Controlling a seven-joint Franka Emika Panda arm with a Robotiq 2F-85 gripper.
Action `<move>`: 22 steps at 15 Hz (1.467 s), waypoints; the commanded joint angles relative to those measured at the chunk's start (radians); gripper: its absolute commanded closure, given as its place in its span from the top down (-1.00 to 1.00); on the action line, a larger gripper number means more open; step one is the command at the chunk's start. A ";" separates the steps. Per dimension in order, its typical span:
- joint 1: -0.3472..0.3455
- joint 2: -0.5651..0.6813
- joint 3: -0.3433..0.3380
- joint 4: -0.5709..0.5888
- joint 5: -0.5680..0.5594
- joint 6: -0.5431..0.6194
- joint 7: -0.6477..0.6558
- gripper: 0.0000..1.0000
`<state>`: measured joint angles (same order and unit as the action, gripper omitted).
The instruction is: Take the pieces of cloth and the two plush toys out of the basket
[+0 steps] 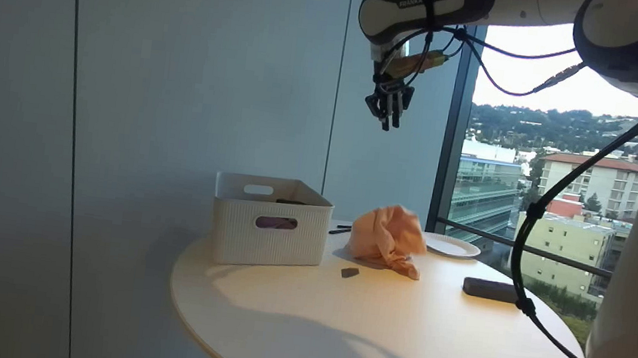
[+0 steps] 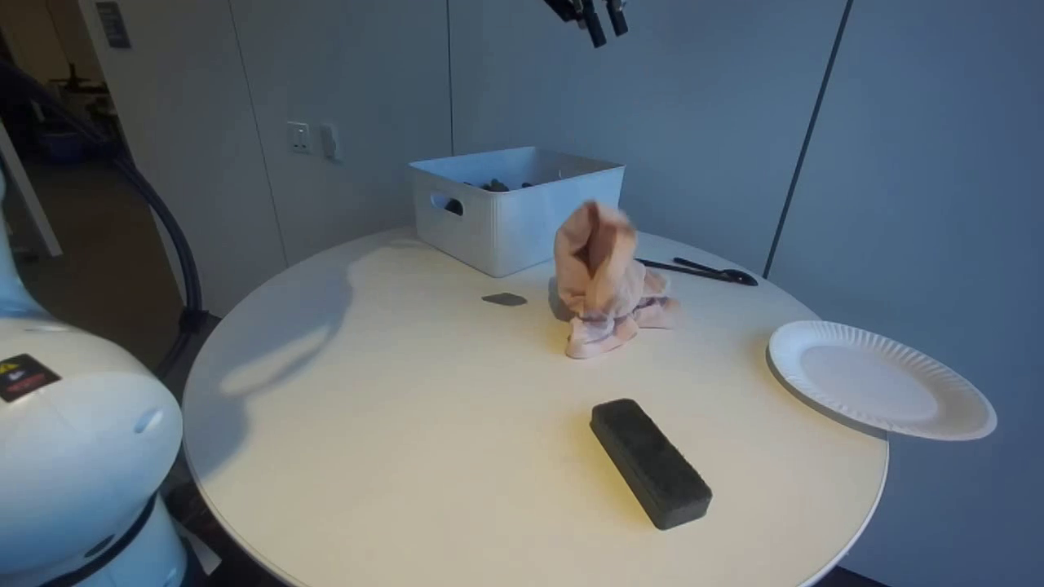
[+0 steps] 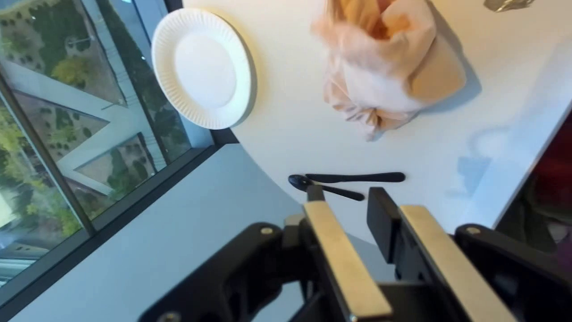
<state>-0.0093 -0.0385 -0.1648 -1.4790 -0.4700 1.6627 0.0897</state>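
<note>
The white basket (image 1: 269,245) stands on the round table, and it also shows in another exterior view (image 2: 461,240). Its wall (image 3: 505,192) crosses the right side of the wrist view. Dark, red and purple contents show inside; I cannot make out the plush toys among them. A peach cloth (image 1: 379,234) stands crumpled on the table beside the basket, also in an exterior view (image 2: 595,265) and the wrist view (image 3: 380,71). My gripper (image 1: 390,126) is high above the table, over the cloth's area. In the wrist view its fingers (image 3: 346,193) are apart with nothing between them.
A white paper plate (image 2: 869,383) overhangs the table edge near the window. Black cutlery (image 3: 355,178) lies behind the cloth. A dark block (image 2: 652,465) lies near the front. A small flat grey piece (image 2: 504,299) lies before the basket. A wall stands behind.
</note>
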 commanded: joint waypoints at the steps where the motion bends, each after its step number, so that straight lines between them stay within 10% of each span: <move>1: -0.009 -0.110 0.053 -0.151 0.022 0.187 -0.009 0.29; 6: 0.028 -0.067 0.131 -0.084 0.165 0.232 -0.105 0.99; 15: 0.003 0.365 0.183 0.202 0.609 0.131 -0.420 1.00; 22: -0.030 0.627 0.165 0.497 0.503 -0.215 -0.383 1.00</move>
<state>-0.0233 0.4800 -0.0044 -1.1697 0.0652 1.6081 -0.3039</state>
